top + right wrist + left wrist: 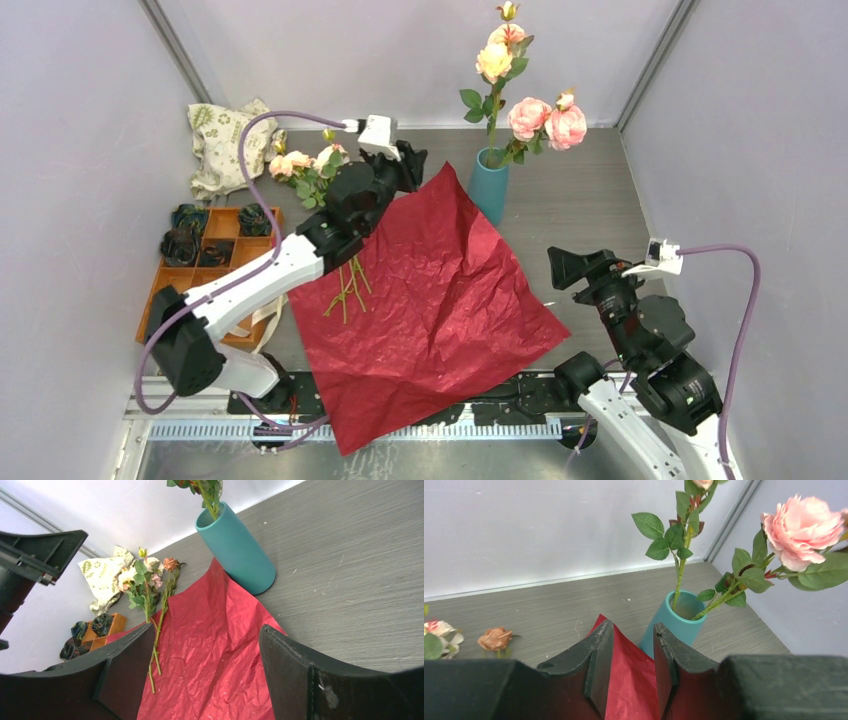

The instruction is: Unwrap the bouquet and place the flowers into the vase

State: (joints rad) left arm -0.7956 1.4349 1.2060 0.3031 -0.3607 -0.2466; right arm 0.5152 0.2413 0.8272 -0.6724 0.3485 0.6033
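Flowers [290, 163] partly behind left arm [265, 280]

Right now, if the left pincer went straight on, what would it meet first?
Likely the flowers in the vase, or the wall behind them; the red wrapping paper, whose corner shows between the open jaws of the left pincer, lies well below, and the teal vase stands just beyond. Depth is unclear.

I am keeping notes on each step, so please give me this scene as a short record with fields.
vase: teal, upright, by the paper's far corner
flowers in vase: two stems, standing
flowers lying: several stems, heads on the table, stems over the paper's left edge
wrapping paper: dark red, spread flat
left claw: open, empty, above the paper's far corner
right claw: open, empty, right of the paper
other: orange tray and cloth bag, far left
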